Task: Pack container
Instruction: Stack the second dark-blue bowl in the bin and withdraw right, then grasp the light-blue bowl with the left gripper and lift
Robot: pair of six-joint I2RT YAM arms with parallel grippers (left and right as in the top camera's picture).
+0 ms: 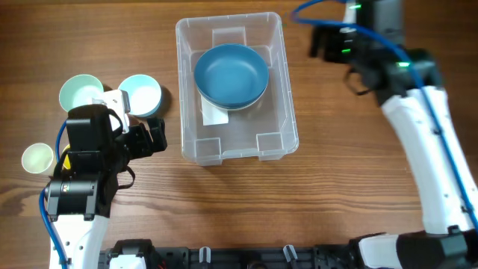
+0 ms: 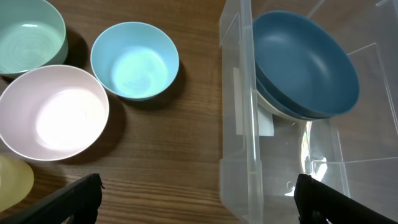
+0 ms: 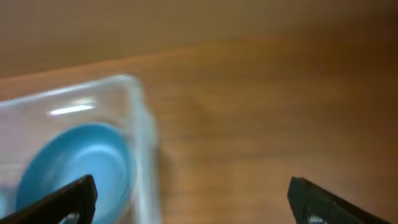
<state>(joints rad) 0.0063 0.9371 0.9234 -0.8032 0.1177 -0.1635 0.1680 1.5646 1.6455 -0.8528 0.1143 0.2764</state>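
The clear rectangular container [image 1: 290, 112] stands at the table's middle and holds a dark blue bowl [image 1: 231, 75] tilted over its white label. In the left wrist view the dark blue bowl [image 2: 308, 65] rests on a pale bowl [image 2: 273, 107] inside the container [image 2: 239, 124]. My left gripper [image 1: 153, 138] is open and empty, well above the table just left of the container, near the bowls. My right gripper [image 1: 323, 41] is open and empty, above the table right of the container's far corner. Its view is blurred and shows the container [image 3: 140, 124] and the blue bowl [image 3: 74, 165].
Left of the container are a light blue bowl [image 1: 142, 93] [image 2: 135, 60], a mint bowl [image 1: 78, 93] [image 2: 28, 37] and a pale pink bowl [image 2: 55, 112] mostly hidden under my left arm from overhead. A yellow cup [image 1: 37, 158] [image 2: 12, 180] stands at the far left.
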